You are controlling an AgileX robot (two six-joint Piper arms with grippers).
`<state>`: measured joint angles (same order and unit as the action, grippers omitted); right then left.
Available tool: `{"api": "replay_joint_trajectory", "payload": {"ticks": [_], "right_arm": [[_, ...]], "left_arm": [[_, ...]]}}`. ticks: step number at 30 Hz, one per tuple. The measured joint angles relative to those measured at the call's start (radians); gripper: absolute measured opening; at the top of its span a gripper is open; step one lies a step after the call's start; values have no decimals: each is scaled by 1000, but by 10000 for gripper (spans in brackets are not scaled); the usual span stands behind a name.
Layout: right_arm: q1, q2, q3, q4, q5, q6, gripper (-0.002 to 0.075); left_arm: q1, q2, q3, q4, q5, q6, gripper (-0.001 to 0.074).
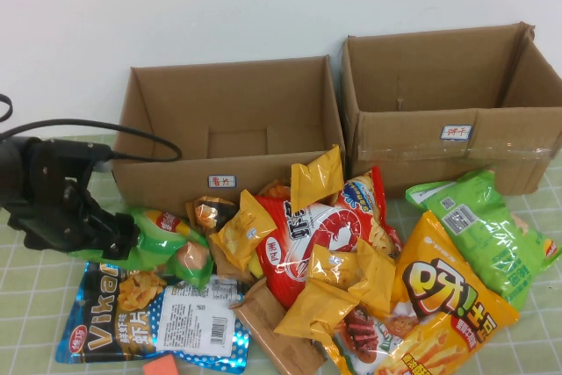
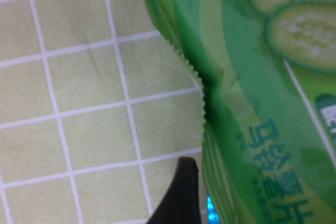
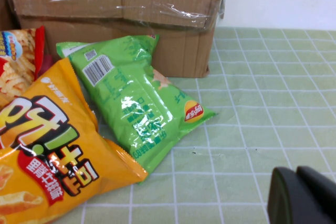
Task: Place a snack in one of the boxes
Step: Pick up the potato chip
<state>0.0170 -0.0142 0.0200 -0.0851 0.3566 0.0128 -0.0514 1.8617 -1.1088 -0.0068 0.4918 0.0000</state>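
Observation:
My left gripper (image 1: 123, 236) is at the left of the snack pile, low over the table, open at the edge of a green cucumber-chip bag (image 1: 162, 239). In the left wrist view the bag (image 2: 262, 103) fills the right half of the frame beside one black fingertip (image 2: 181, 184); the other finger is hidden behind the bag. Two open cardboard boxes stand at the back: the left box (image 1: 263, 169) and the right box (image 1: 439, 151). My right gripper (image 3: 302, 195) is out of the high view; its fingers are together, over bare mat near a green chip bag (image 3: 136, 103).
A pile of snacks lies before the boxes: a blue Vike bag (image 1: 149, 318), a red bag (image 1: 307, 234), small yellow packs (image 1: 316, 177), a large orange bag (image 1: 443, 305) and a green bag (image 1: 487, 230). The right box's labelled wall (image 3: 131, 3) is behind the bags.

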Motion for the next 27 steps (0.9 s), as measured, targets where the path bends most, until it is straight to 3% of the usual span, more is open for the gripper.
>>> {"api": "replay_joint_trajectory", "payload": {"ticks": [4,6,8,13,15,19,27], "right_arm": [[0,0,0,0,0,0,-2],[0,0,0,0,0,0,-2],[0,0,0,0,0,0,-2],[0,0,0,0,0,0,-2],[0,0,0,0,0,0,-2],[0,0,0,0,0,0,-2],[0,0,0,0,0,0,-2]], "left_arm": [[0,20,0,-7,-12,0,632],[0,24,0,-8,-19,0,592],[0,24,0,-11,-31,0,496],[0,24,0,-23,-49,0,139],[0,24,0,-25,-52,9,67],[1,16,0,-41,-37,46,17],[2,-142,0,-53,54,124,4]]}}
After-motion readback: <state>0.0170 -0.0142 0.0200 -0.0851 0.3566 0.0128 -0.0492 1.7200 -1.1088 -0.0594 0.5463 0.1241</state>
